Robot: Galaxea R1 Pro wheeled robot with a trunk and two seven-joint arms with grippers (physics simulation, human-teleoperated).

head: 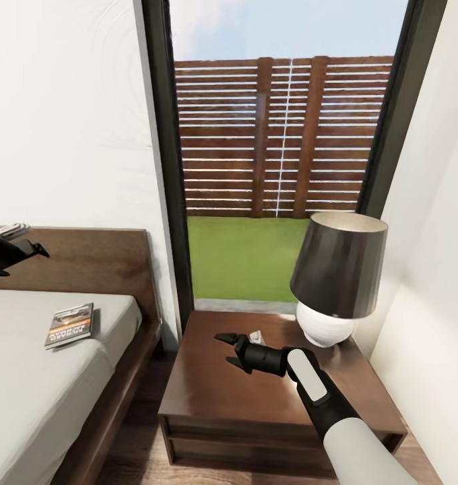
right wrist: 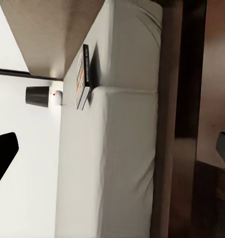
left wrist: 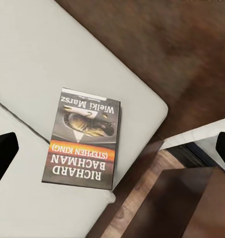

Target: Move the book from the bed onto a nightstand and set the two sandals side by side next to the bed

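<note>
The book (head: 69, 325) lies flat on the pale mattress of the bed (head: 34, 391), near the headboard. From the left wrist view the book (left wrist: 85, 139) shows cover up, right below my left gripper (left wrist: 112, 148), which is open and apart from it. In the head view the left gripper (head: 27, 250) hangs at the picture's left edge in front of the headboard. My right gripper (head: 227, 350) hovers open and empty over the dark nightstand (head: 209, 397) beside the bed. From the right wrist view the book (right wrist: 83, 77) appears edge-on. The sandals are out of view.
A lamp (head: 337, 276) with a dark shade and white base stands at the nightstand's back right. A tall dark-framed window is behind, and a white wall is close on the right. Another lamp (right wrist: 40, 95) stands beyond the bed.
</note>
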